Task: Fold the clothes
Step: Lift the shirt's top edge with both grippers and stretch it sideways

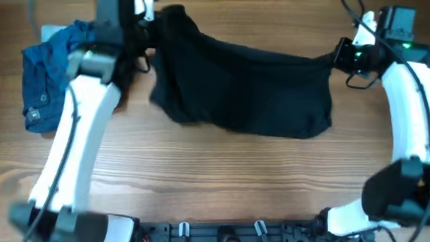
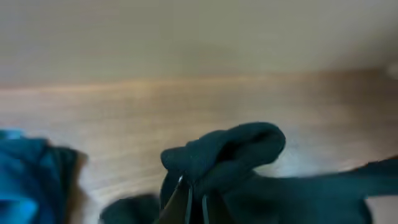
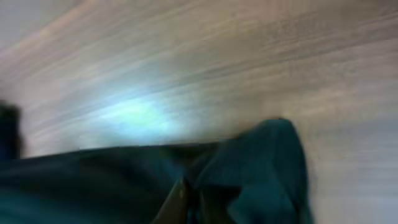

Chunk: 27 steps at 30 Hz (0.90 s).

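A dark, near-black garment hangs stretched between my two grippers over the far middle of the wooden table, its lower edge draped on the wood. My left gripper is shut on the garment's left top corner; in the left wrist view the fingers pinch a bunched fold of the garment. My right gripper is shut on the right top corner; in the right wrist view the fingers grip the dark garment. Both wrist views are blurred.
A crumpled blue garment lies at the far left of the table, also showing in the left wrist view. Bare wooden tabletop spans the near half. The arm bases stand at the front edge.
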Tool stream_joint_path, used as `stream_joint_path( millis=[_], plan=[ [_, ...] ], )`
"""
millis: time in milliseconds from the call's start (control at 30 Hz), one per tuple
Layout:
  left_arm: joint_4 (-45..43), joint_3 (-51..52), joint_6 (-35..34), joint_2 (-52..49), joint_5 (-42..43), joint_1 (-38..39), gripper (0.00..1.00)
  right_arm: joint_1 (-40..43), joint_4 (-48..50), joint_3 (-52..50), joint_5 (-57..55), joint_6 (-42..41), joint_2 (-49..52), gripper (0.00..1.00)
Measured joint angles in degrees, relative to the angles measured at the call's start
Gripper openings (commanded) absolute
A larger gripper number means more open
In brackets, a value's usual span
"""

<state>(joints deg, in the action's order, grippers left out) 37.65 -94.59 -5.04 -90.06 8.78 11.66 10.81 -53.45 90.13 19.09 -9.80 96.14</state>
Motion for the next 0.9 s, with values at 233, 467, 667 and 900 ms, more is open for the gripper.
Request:
stream_joint_path(
  millis=[233, 467, 667, 900],
  plan=[
    [7.7, 0.2, 0.0, 12.4, -7.1, 0.0, 0.04, 5.2, -10.1, 6.9, 0.4, 1.4, -18.5, 0.04],
    [9.2, 0.2, 0.0, 31.3, -10.7, 0.0, 0.04, 7.5, -15.0, 6.9, 1.4, 2.4, -31.5, 0.04],
    [9.4, 0.2, -0.3, 39.2, -10.9, 0.0, 0.04, 7.5, -20.3, 13.5, 0.3, 2.6, -36.7, 0.04],
    [9.4, 0.1, -0.5, 26.9, -12.3, 0.0, 0.04, 7.5, -20.6, 15.9, -3.1, 2.6, -28.5, 0.04]
  ],
)
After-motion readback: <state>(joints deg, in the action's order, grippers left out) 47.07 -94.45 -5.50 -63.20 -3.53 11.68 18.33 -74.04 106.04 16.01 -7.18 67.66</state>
